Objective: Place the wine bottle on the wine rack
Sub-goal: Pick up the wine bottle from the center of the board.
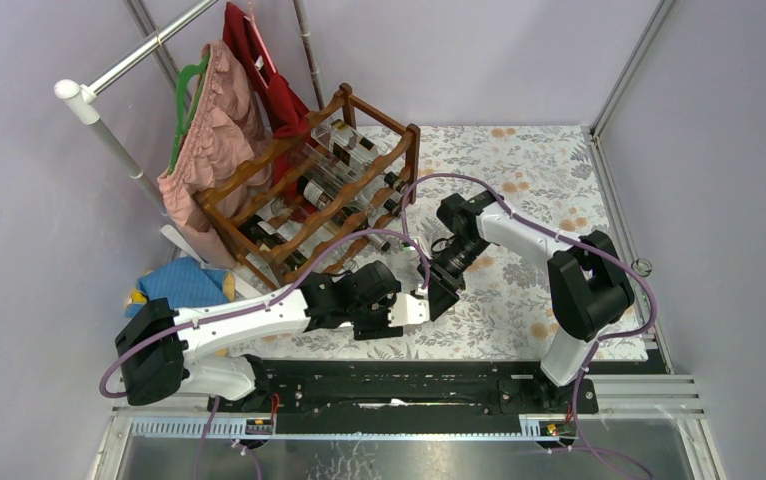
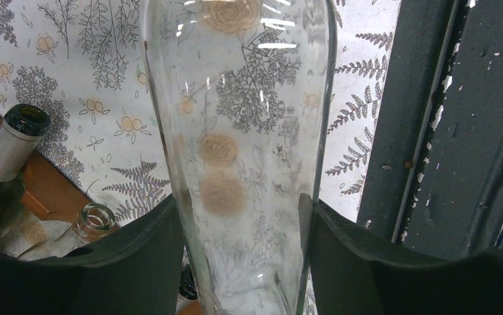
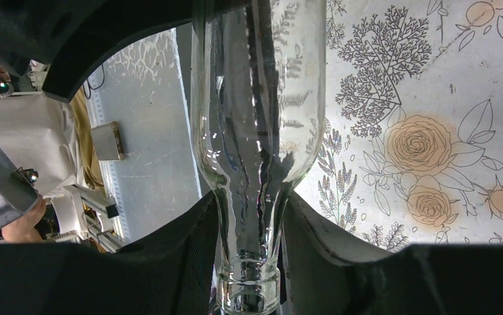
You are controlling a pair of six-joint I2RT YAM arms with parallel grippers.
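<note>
**Item 1, left fingers** (image 2: 137, 262). Closed on the lower body of the wine bottle (image 2: 236, 131), one pad against each side of the clear glass.

**Item 2, right fingers** (image 3: 341, 262). Set at both sides of the neck just above the mouth. We cannot judge whether this is yet a grip, or how firm.

**Item 3, wine bottle.** Empty, unlabelled and transparent. It is held off the surface (image 1: 539, 180) between the two arms, over the middle of the near edge. It is not yet on the rack.

**Item 4, wine rack** (image 1: 414, 150). Dark wood, standing at the far-left corner of the surface with its open end towards the arms. It already holds several bottles. The left wrist view shows a dark bottle (image 2: 9, 147) with a foil collar and a clear bottle mouth (image 2: 94, 222) just beside the held one.

**Item 5, pink garment** (image 1: 214, 120). Hangs on a rail against the rack's far-left side.

**Hazards, as we judge them:**
- Smooth glass and a tapering neck could let the bottle slide out of the right grip.
- With two arms on one rigid bottle, any mismatch in their travel could twist it loose.
- If one side releases before the other grip is sure, the bottle drops onto the near edge.
- The filled cradles leave little room, so a low approach could knock the stored necks.
</note>
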